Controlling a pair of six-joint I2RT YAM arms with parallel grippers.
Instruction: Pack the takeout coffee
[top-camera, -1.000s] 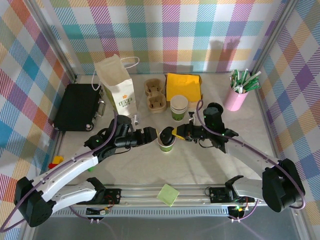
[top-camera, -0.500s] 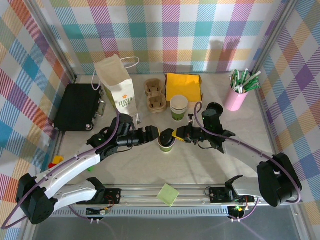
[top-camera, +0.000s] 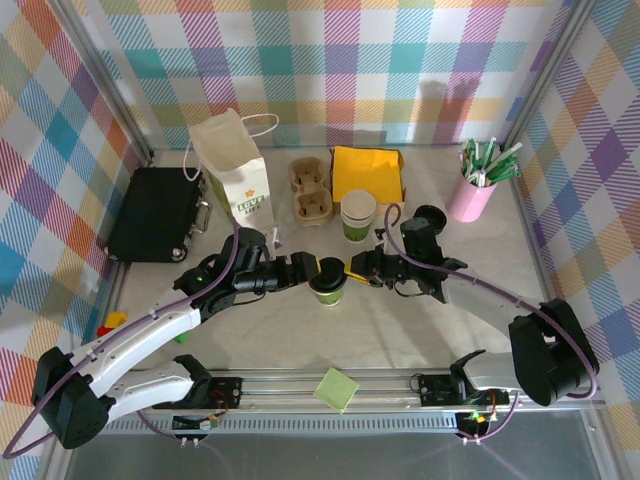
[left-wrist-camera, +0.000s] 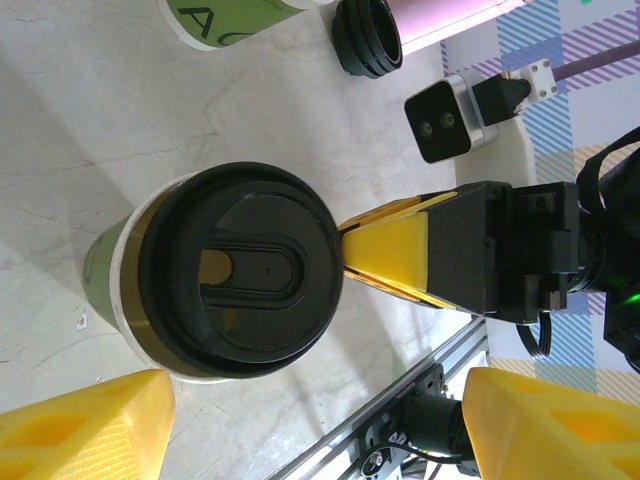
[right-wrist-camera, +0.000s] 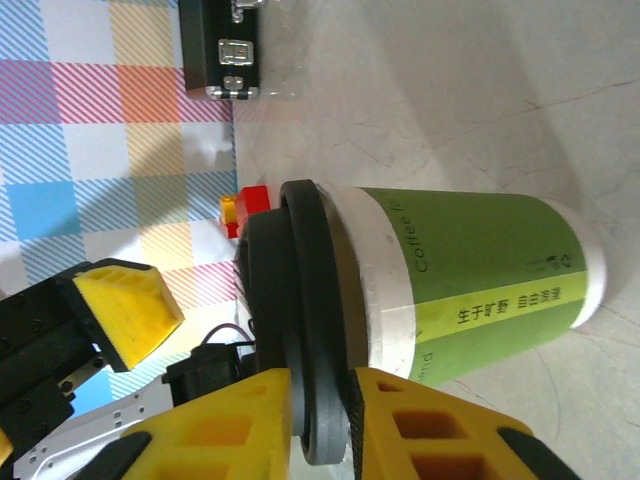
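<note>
Takeout coffee (top-camera: 328, 285) in front; low right gripper (top-camera: 345, 271) narrow on its lid (left-wrist-camera: 240, 270), low left gripper (top-camera: 316, 270) wide alongside.

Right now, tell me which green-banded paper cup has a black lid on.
The lone cup standing in front; the stacked cups behind it are lidless and open-topped.

the black lid (top-camera: 327, 281), which a second earlier had hung tilted over the far edge of the takeout coffee (top-camera: 329, 297) with the cup's open mouth showing, came down over the mouth, still tilted with a gap at the rim. the right gripper (top-camera: 350, 271) at the lid's edge shifted a little toward the left arm, and its wrist followed. the left gripper (top-camera: 313, 270) edged slightly nearer the cup's other side.
</note>
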